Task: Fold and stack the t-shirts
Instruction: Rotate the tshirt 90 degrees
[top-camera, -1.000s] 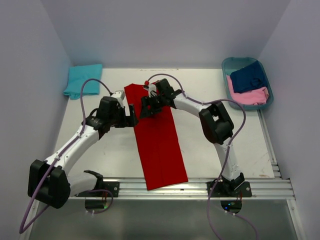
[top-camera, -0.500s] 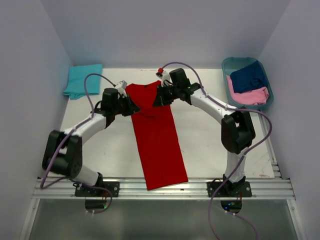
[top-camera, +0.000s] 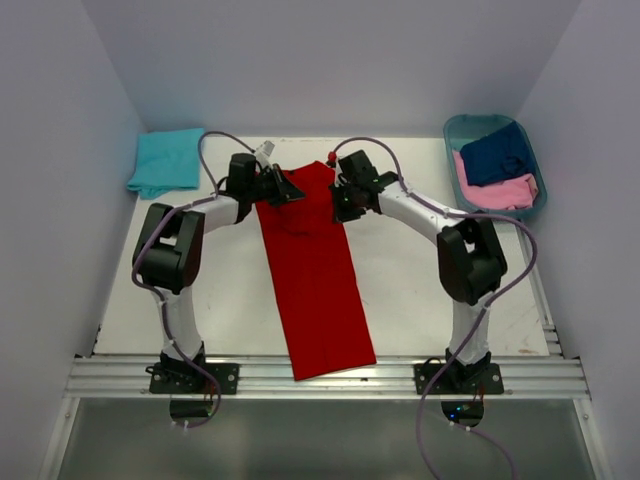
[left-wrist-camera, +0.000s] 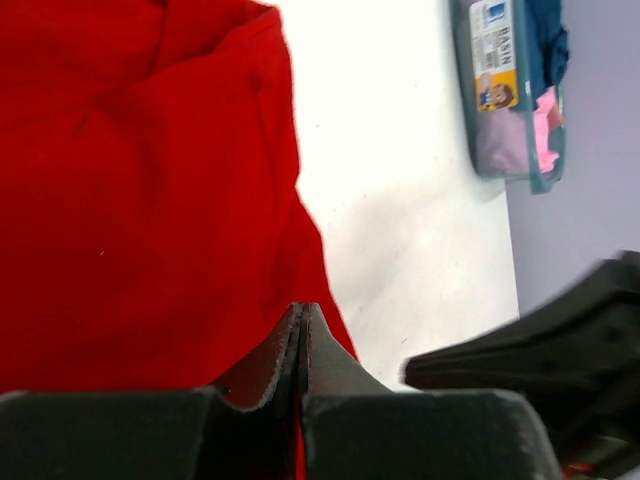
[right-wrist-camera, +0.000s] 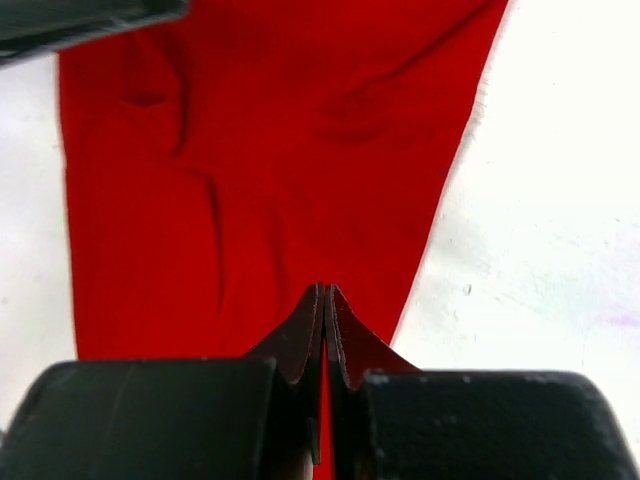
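A bright red t-shirt (top-camera: 320, 290) lies as a long narrow strip down the middle of the table, its near end at the front rail. My left gripper (top-camera: 293, 192) and my right gripper (top-camera: 341, 205) are shut and empty above it. In the left wrist view the left gripper (left-wrist-camera: 301, 308) is pinched together, the red t-shirt (left-wrist-camera: 150, 200) below the fingers. In the right wrist view the right gripper (right-wrist-camera: 326, 290) is likewise shut above the red t-shirt (right-wrist-camera: 260, 180). A folded turquoise t-shirt (top-camera: 165, 160) sits at the far left.
A teal oval basket (top-camera: 455, 135) stands at the far right corner, holding a navy t-shirt (top-camera: 497, 152) and a pink t-shirt (top-camera: 500, 190); the basket (left-wrist-camera: 505, 140) also shows in the left wrist view. Walls close in the table on three sides.
The left arm reached farther back to the shirt's far end. Both grippers went from open to shut above it, and that end has bunched slightly.
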